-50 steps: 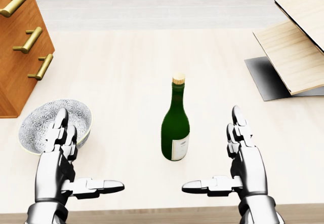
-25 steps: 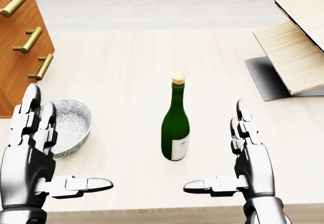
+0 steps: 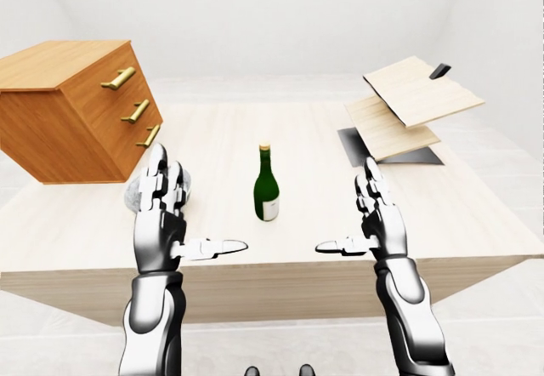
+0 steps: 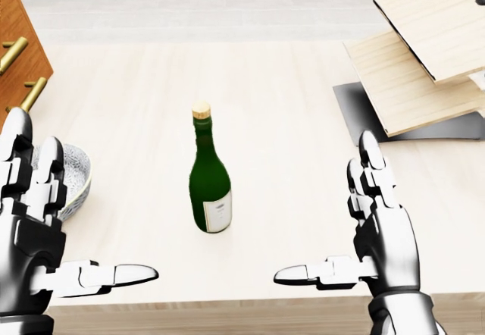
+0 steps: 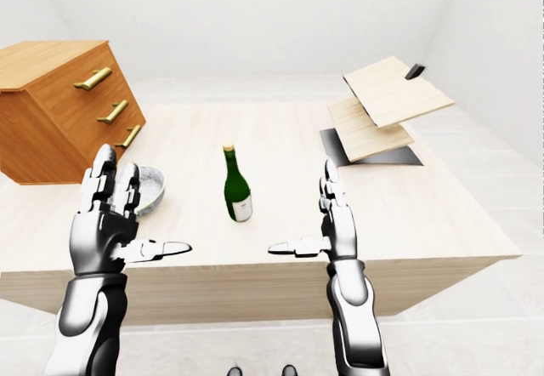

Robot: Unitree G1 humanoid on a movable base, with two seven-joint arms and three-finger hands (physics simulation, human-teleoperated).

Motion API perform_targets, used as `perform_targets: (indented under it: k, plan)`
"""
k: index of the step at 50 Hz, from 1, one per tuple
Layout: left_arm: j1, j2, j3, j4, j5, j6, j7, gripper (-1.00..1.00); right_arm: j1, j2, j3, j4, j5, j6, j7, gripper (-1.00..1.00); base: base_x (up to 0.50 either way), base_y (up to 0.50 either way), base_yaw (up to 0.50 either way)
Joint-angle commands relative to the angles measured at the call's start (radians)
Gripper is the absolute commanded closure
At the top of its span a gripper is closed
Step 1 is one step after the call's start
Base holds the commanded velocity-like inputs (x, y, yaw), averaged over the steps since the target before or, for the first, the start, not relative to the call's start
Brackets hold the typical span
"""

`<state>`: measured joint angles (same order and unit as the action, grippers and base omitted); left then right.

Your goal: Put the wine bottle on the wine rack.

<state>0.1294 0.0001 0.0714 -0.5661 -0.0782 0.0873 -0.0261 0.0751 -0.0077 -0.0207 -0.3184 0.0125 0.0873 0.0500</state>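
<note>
A dark green wine bottle (image 4: 210, 191) with a cork and a white label stands upright on the pale wooden table (image 4: 288, 108). The wine rack (image 4: 424, 70), slanted light wood panels on a dark base, stands at the table's upper right in the head view. My left hand (image 4: 68, 225) is open at the lower left, well left of the bottle. At the lower right my right hand (image 4: 333, 225) is open too, thumb pointing toward the bottle. Neither hand touches the bottle.
A patterned blue-white bowl (image 5: 149, 185) sits just behind my left hand's fingers (image 4: 30, 176). A brown dresser (image 3: 76, 108) with brass handles stands on the table's left end. The table's near edge (image 4: 242, 305) runs just under both hands.
The whole head view has shifted left, so the camera has moved right. My left hand has risen and swung outward to the left. The bottle stands where it was on the table.
</note>
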Motion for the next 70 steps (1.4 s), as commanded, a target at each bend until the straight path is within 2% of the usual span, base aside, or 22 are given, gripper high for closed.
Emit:
perform_targets:
  k: [1, 14, 40, 70]
  plan:
    - [0.003, -0.005, 0.009, -0.007, -0.016, 0.000, 0.003, -1.00, 0.007, 0.000, 0.011, -0.007, -0.010, 0.000, 0.000, -1.00, -0.50, 0.00, 0.00]
    - [0.022, -0.006, 0.001, -0.025, -0.018, 0.000, 0.006, -1.00, 0.019, 0.006, 0.023, -0.042, 0.000, 0.000, 0.001, -1.00, -0.47, -0.09, 0.00]
    - [0.030, -0.005, -0.009, 0.054, -0.005, 0.000, 0.002, -1.00, 0.018, 0.000, 0.034, -0.001, -0.014, 0.000, 0.009, -1.00, -0.01, -0.44, 0.00]
    - [0.025, -0.003, 0.005, 0.078, -0.012, 0.000, -0.005, -1.00, 0.002, 0.004, 0.043, 0.038, -0.017, 0.000, 0.014, -1.00, 0.00, 0.00, 0.50]
